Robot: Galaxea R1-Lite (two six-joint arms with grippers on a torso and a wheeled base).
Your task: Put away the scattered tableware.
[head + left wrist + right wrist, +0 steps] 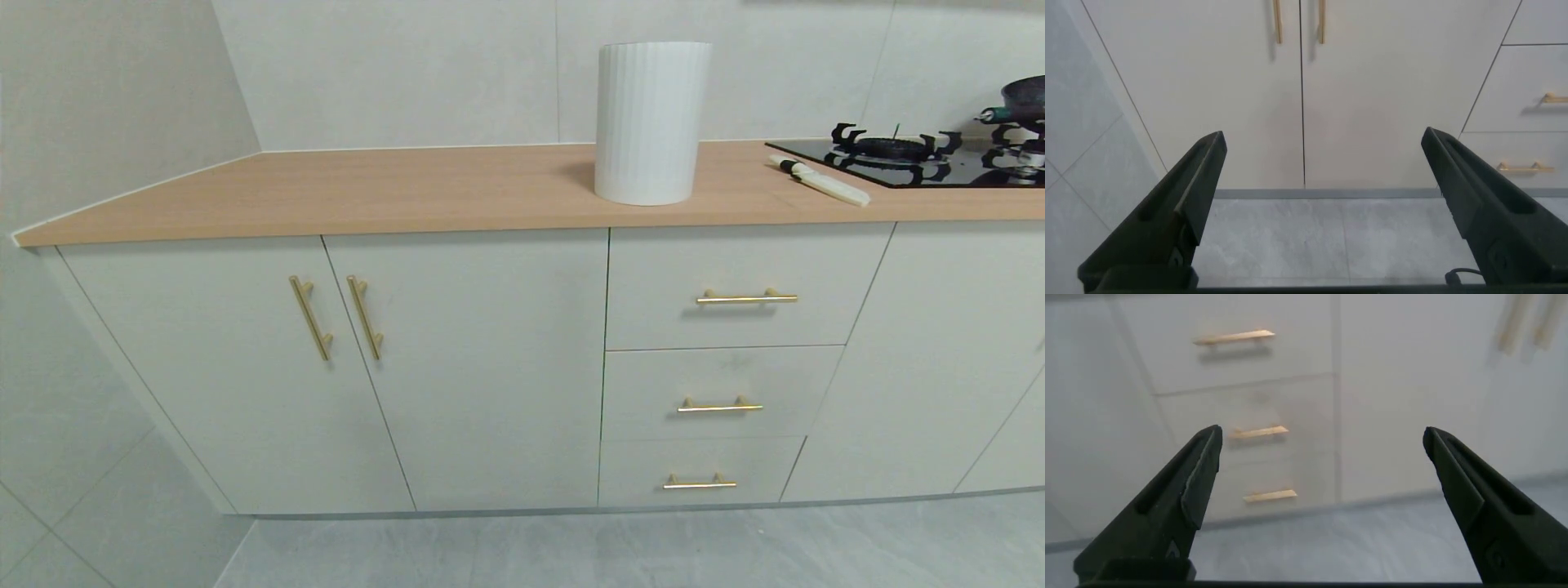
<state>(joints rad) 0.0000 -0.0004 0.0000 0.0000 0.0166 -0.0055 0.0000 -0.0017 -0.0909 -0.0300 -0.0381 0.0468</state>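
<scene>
A cream-handled knife (819, 180) lies on the wooden counter (392, 192) at the right, just short of the corner of the black hob (906, 159). A tall white ribbed container (647, 122) stands upright on the counter left of it. My left gripper (1323, 147) hangs low before the double cabinet doors (1303, 90), fingers wide apart and holding nothing. My right gripper (1323, 441) is open too, low in front of the stack of drawers (1245, 384) with brass handles.
Below the counter are two doors with gold bar handles (336, 317) and three drawers (727, 351). A dark pan (1024, 98) sits on the hob's far burner. Grey floor tiles (571, 547) run along the cabinet base; a wall closes the left side.
</scene>
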